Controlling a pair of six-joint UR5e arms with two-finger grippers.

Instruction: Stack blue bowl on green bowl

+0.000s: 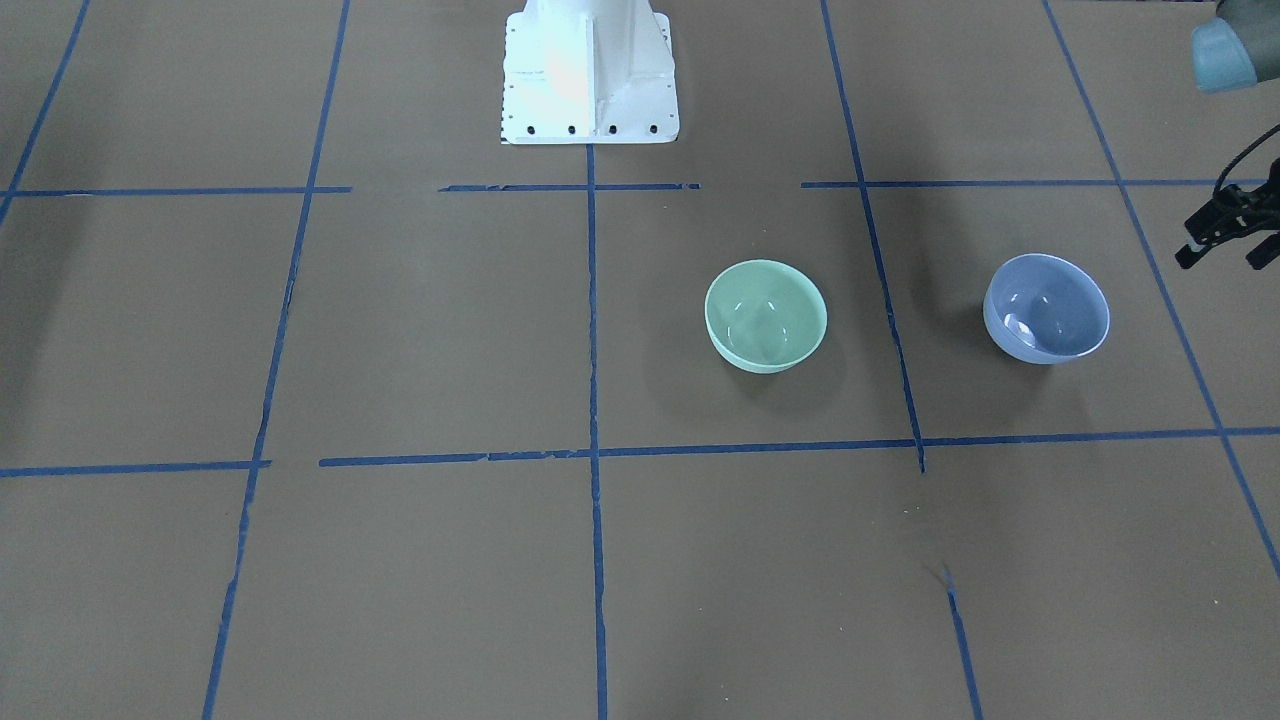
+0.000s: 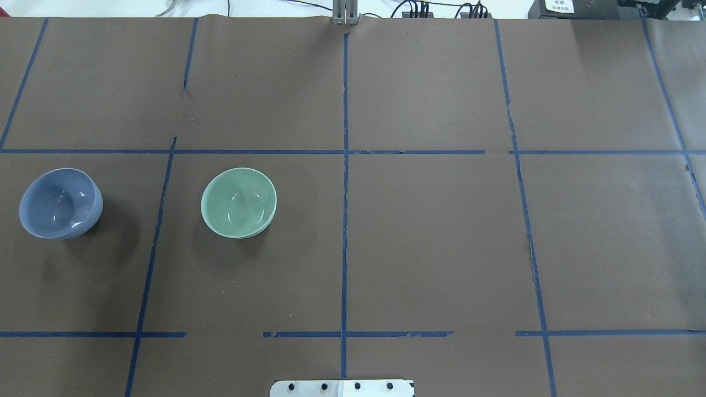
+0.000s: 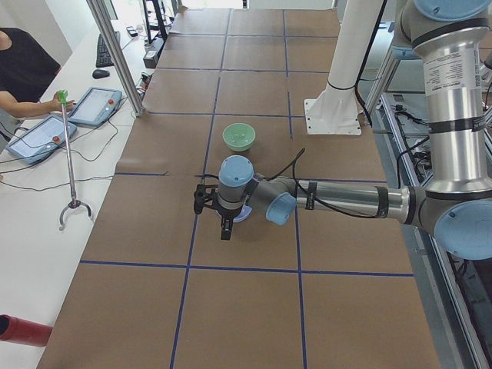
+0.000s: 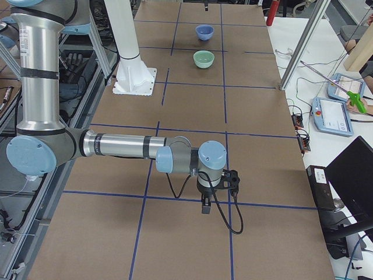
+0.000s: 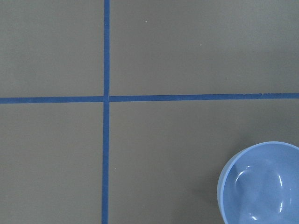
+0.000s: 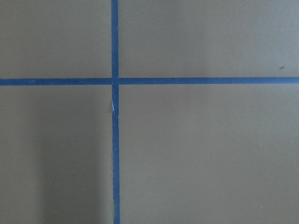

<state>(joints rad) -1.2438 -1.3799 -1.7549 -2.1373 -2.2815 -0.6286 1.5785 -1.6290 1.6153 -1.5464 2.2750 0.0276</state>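
The blue bowl [image 1: 1046, 308] stands upright on the brown table, and the green bowl [image 1: 766, 316] stands upright about two bowl widths from it, nearer the table's middle. Both are empty. In the overhead view the blue bowl [image 2: 60, 203] is at the far left and the green bowl [image 2: 239, 202] is to its right. My left gripper [image 1: 1220, 260] hovers beside the blue bowl on its outer side, open and empty. The left wrist view catches the blue bowl [image 5: 261, 186] at its lower right. My right gripper [image 4: 217, 195] hangs over bare table far from both bowls; it is open.
The white robot pedestal [image 1: 588, 70] stands at the table's robot-side edge. Blue tape lines [image 2: 345, 220] divide the brown surface into squares. An operator with tablets [image 3: 38, 134] and a grabber stick [image 3: 69, 154] sits beside the table.
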